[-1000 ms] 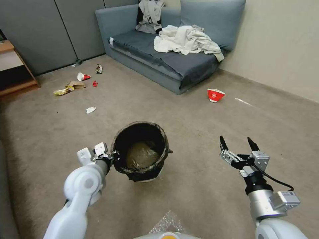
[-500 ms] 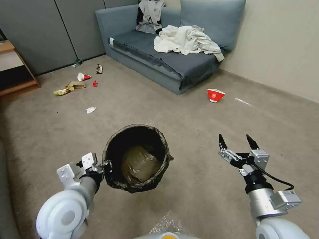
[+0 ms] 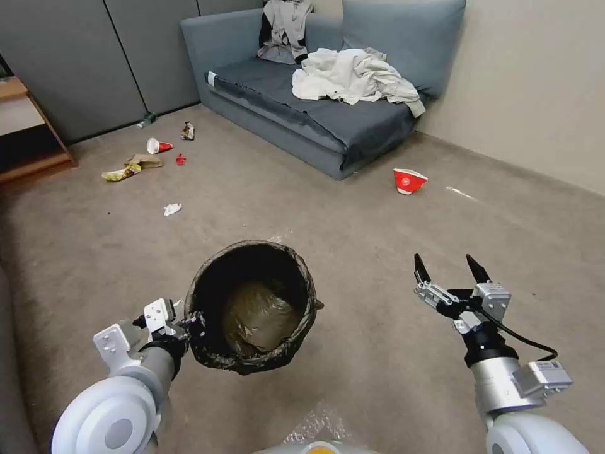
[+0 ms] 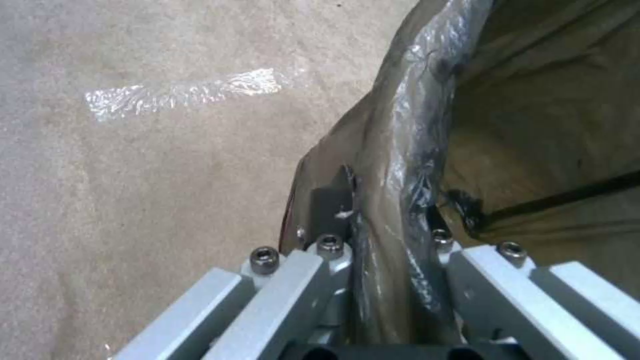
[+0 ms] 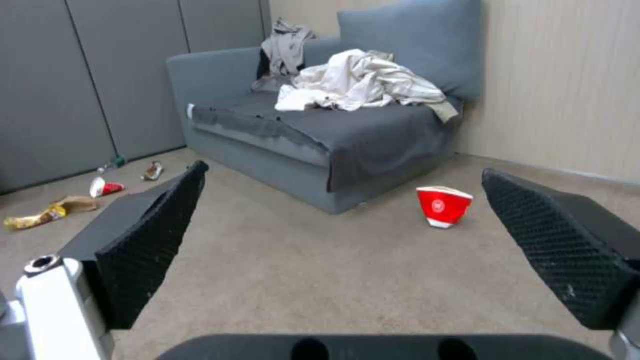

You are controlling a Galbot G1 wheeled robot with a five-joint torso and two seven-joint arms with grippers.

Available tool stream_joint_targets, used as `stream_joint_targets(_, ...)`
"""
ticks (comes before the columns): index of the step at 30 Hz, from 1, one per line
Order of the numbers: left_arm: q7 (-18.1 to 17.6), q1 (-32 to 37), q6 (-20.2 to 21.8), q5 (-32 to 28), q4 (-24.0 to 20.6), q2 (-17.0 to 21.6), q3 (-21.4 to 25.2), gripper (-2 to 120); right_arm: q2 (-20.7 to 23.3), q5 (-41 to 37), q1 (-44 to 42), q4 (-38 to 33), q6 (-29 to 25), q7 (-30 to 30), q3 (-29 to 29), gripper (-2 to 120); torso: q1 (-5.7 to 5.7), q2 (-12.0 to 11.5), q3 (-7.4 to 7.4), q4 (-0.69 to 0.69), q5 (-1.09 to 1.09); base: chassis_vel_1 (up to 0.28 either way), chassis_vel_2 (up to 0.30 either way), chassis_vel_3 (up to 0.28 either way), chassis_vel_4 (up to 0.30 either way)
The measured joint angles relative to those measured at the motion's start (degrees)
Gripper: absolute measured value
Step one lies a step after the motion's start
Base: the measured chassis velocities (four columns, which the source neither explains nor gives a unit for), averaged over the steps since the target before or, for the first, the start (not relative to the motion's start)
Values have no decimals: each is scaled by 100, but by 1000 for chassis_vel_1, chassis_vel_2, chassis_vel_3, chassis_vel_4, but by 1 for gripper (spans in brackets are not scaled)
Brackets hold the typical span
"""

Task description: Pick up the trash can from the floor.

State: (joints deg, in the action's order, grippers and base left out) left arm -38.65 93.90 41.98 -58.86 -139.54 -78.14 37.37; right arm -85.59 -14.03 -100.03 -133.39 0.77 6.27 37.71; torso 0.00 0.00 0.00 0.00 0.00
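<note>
The left gripper [image 3: 189, 323] has its jaws clamped on the trash can [image 3: 252, 307] rim, lifting it off the floor [image 3: 353, 252]; the right gripper [image 3: 450, 271] waits, jaws apart.

No legible txt or labels anywhere

Trash can [image 3: 252, 309]: small round bin, lined with crinkly olive-black plastic bag folded over the rim. Mouth open, tilted slightly toward the camera; bag's olive bottom visible inside. Rim pinched at its left side. No white base visible below the bag. Floor [image 3: 378, 239]: flat beige-grey short-pile carpet, with a pale shiny tape mark [image 4: 180, 92] beside the can.
</note>
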Motion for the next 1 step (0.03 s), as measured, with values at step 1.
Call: stream_joint_targets(1,-1,4,0,0,0,-10,0,3,2,0,-9,-12,-3,0,1,100,0,0,0,0,0,0,0,0,0)
